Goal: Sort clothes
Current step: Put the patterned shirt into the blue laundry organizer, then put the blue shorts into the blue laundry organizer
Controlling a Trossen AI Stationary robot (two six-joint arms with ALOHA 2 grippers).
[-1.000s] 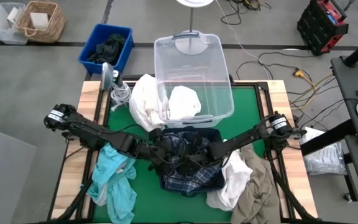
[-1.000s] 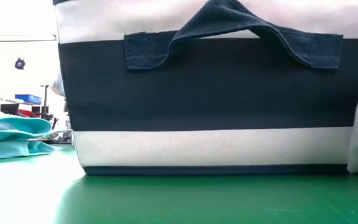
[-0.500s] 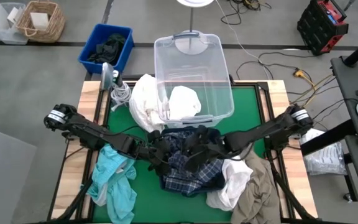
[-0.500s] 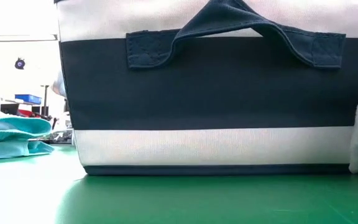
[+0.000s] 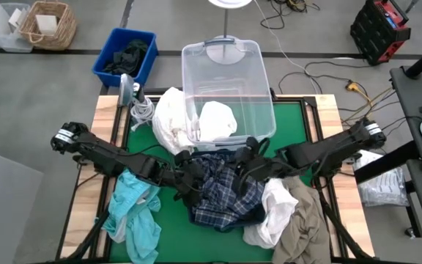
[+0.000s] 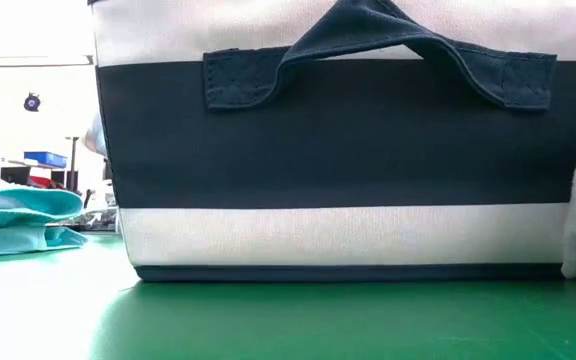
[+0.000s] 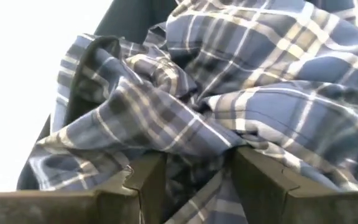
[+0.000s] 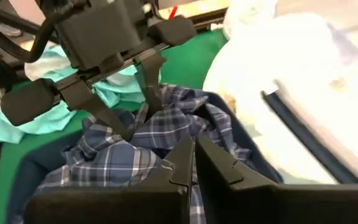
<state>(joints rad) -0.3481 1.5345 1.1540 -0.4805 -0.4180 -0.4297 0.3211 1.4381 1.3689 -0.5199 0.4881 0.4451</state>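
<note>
The left gripper (image 7: 191, 171) has its fingers narrowly parted with a fold of the plaid garment (image 5: 222, 194) pinched between them; that garment fills the navy fabric box (image 6: 328, 150) under both jaws; the right gripper (image 8: 194, 165) hangs just above the same cloth, fingers pressed together with nothing between; a teal garment (image 5: 134, 213) lies beyond the left arm.
</note>
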